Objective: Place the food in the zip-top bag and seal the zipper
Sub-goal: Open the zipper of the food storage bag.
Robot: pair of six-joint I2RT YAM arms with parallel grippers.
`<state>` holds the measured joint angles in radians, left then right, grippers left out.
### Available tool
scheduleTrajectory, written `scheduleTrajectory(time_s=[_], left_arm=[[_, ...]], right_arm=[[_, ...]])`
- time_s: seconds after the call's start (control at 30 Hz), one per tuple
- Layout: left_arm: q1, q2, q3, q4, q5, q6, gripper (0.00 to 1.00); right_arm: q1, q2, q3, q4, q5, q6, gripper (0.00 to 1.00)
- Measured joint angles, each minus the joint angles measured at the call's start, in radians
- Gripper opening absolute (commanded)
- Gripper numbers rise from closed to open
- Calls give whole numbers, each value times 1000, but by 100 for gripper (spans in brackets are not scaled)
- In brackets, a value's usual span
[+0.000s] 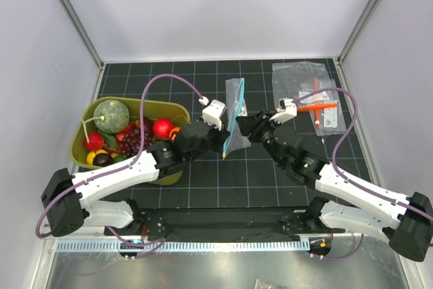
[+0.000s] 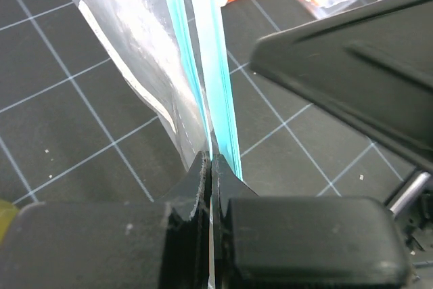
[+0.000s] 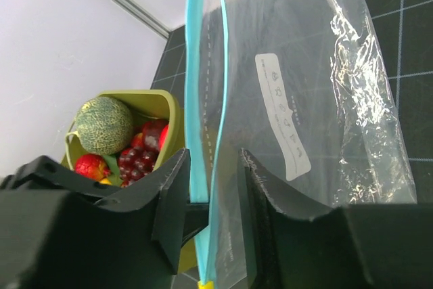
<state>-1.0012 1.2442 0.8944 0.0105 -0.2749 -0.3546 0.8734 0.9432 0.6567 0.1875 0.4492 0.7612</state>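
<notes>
The zip-top bag [image 1: 234, 114] stands on edge at the middle of the black grid mat, clear and crinkly. My left gripper [image 2: 211, 166] is shut on the light blue-teal zipper [image 2: 218, 86] at the bag's near end. My right gripper [image 3: 213, 184] is open, one finger [image 3: 172, 191] on each side of the zipper [image 3: 198, 99] with a gap showing. In the top view the left gripper [image 1: 222, 141] and right gripper [image 1: 246, 126] flank the bag. The food lies in an olive-green bowl [image 1: 177, 108]: a round red fruit [image 1: 162, 128], dark grapes [image 1: 135, 138], and small orange pieces.
A grey-green melon [image 1: 111, 115] fills the back of the bowl. Clear packets with an orange-red tool [image 1: 316, 106] lie at the back right. White walls close the mat on three sides. A yellow tab [image 3: 208, 283] marks the zipper's near end.
</notes>
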Motion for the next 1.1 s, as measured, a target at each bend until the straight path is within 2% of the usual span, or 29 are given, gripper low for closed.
scheduleTrajectory(time_s=[0.3,0.33,0.47,0.77,0.83,0.87,0.9,0.97,1.1], left_arm=[[0,-18,0,20,76,8,1],[0,-18,-1,22,85,12,0],[0,-23,-1,23,92,18,0],[7,-27,-2,-3,-73,-32,0],[10,-27,-1,-20,-105,-42,9],[10,-27,0,-31,-120,-48,20],[11,-27,0,-38,-130,-55,25],[13,-27,0,-49,-147,-63,32],[13,-27,0,-55,-163,-69,38]], right_arm=[[0,42,9,-36,21,0,33],[0,47,12,-40,21,0,23],[0,69,30,-59,30,-5,1],[0,79,188,-230,69,-138,1],[0,78,204,-233,49,-173,1],[0,79,210,-236,29,-190,1],[0,83,217,-245,10,-204,1],[0,111,245,-270,-21,-229,1],[1,204,310,-302,-89,-267,1]])
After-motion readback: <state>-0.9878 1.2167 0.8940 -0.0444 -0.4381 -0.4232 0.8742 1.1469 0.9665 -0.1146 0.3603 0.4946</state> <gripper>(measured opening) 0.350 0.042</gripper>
